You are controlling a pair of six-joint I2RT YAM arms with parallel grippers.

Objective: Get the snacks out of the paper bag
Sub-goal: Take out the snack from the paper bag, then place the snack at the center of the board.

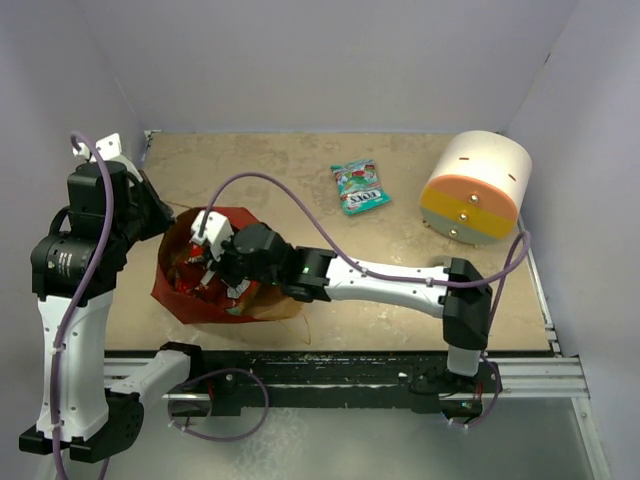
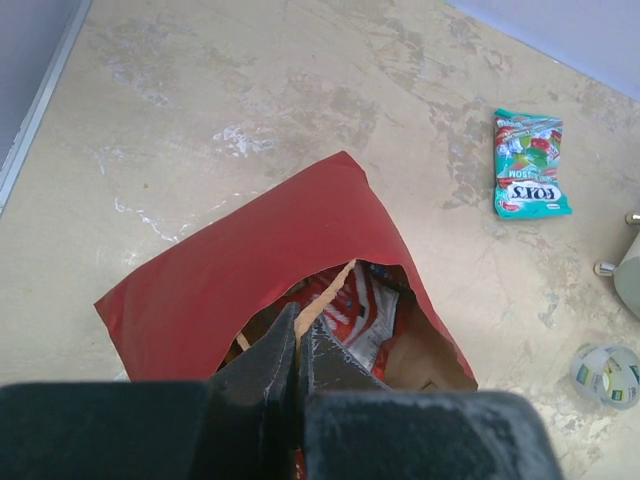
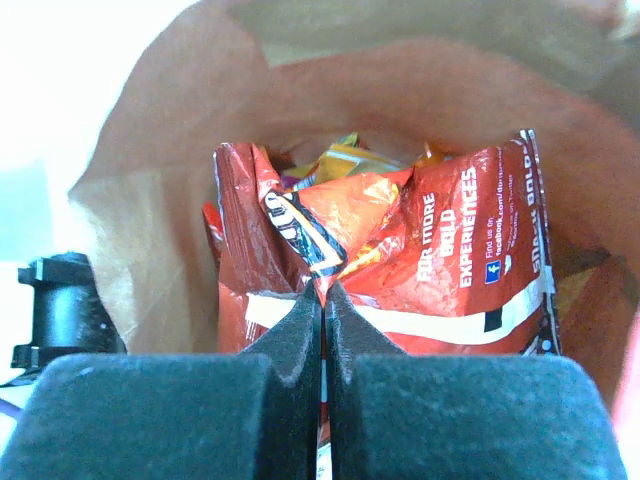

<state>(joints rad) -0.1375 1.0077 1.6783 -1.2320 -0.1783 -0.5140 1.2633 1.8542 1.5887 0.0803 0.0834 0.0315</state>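
The paper bag (image 1: 262,300), red outside and brown inside, is at the table's front left with its mouth open. My left gripper (image 1: 168,228) is shut on the bag's handle and holds the mouth open (image 2: 299,335). My right gripper (image 1: 216,268) reaches into the bag and is shut (image 3: 322,297) on a fold of a crinkly red-orange snack packet (image 3: 450,260). More orange and yellow packets (image 3: 345,160) lie behind it in the bag. A red and silver packet (image 2: 368,308) shows in the mouth. A teal-green snack packet (image 1: 359,187) lies on the table outside the bag, also in the left wrist view (image 2: 530,165).
A white cylinder with an orange-yellow band (image 1: 475,187) stands at the back right. A small clear tape roll (image 2: 607,375) lies on the table right of the bag. Walls close the table at the left, back and right.
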